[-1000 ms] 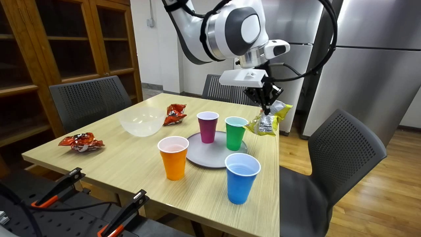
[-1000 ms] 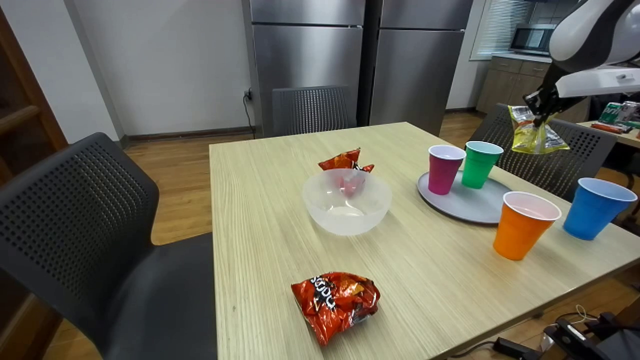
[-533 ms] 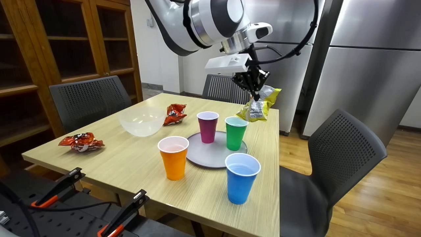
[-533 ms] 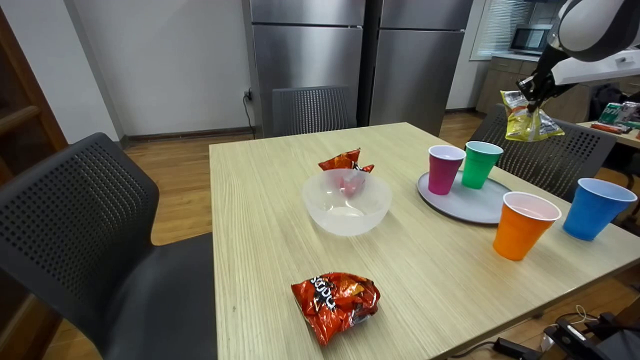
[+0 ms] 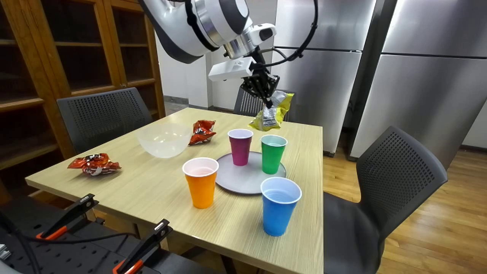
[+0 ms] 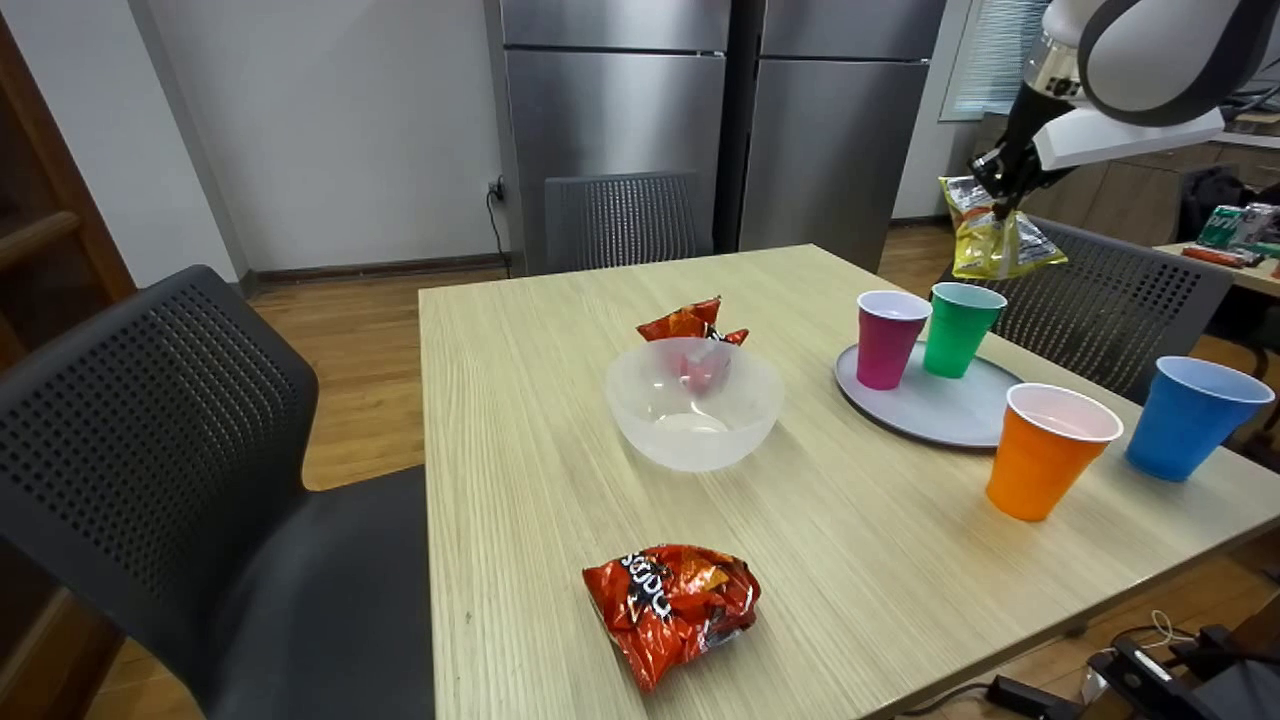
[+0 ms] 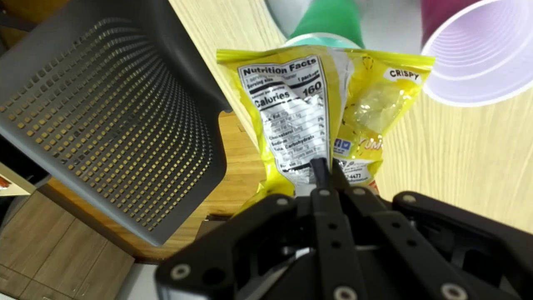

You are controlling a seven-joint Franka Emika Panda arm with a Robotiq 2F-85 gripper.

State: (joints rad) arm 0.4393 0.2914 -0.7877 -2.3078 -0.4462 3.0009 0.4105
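Claw (image 7: 328,168) pressed together, pinching a yellow snack bag (image 7: 329,116) near the center of the wrist view, nutrition panel (image 7: 287,112) facing that camera. In an exterior view the bag hangs upper right of center, off the tabletop (image 5: 152,190), with a green cup (image 5: 271,156) and a magenta cup (image 5: 240,150) just below it in the frame, both on a round gray plate (image 5: 243,182). Orange cup (image 5: 201,188) stands lower center, blue cup (image 5: 278,213) lower right of it. Frosted bowl (image 5: 164,141) left of center, one red bag (image 5: 202,131) beside it on the right, second red bag (image 5: 95,164) toward the frame's left edge
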